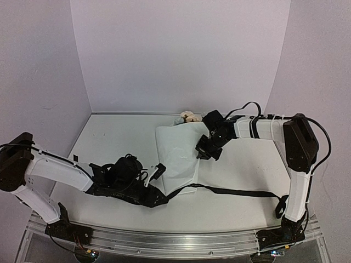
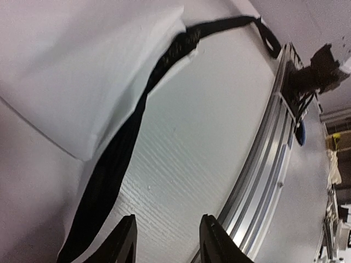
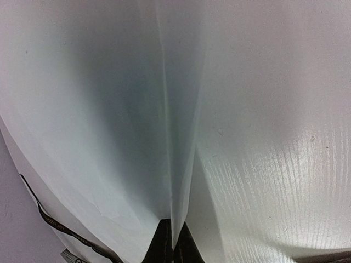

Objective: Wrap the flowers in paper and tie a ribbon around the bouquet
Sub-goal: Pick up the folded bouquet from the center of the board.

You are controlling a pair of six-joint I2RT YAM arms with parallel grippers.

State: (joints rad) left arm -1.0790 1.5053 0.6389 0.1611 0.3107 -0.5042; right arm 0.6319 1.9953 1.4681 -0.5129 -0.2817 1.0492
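My left gripper point(image 2: 169, 227) has its two black fingers point(image 2: 127, 241) parted. My wrist camera shows only bare white tabletop point(image 2: 208, 126) in the gap, so I hold nothing there. Just beside that gap, the long narrow black ribbon with pale lettering point(image 2: 118, 159) runs away from me along the edge of the thin white sheet of wrapping paper point(image 2: 77, 66). The aluminium rail point(image 2: 269, 159) lies off to the other side.

The overhead view adds the ribbon's point(image 1: 230, 191) whole course. It crosses the table from beside my left gripper point(image 1: 158, 173) toward my right arm's base, where it ends in a loop. Only this view shows the small bunch of peach and pale blue artificial flowers point(image 1: 189, 116), which peeks out at the far end of the paper point(image 1: 175, 153).

Overhead, my right gripper point(image 1: 207, 149) merely sits at the paper's right edge. My right wrist camera shows more: the gripper point(image 3: 174, 244) is pinched tight on a raised fold of the paper point(image 3: 109, 109), which rises straight from between the fingertips. A thin stretch of ribbon point(image 3: 52, 222) shows at the lower left.
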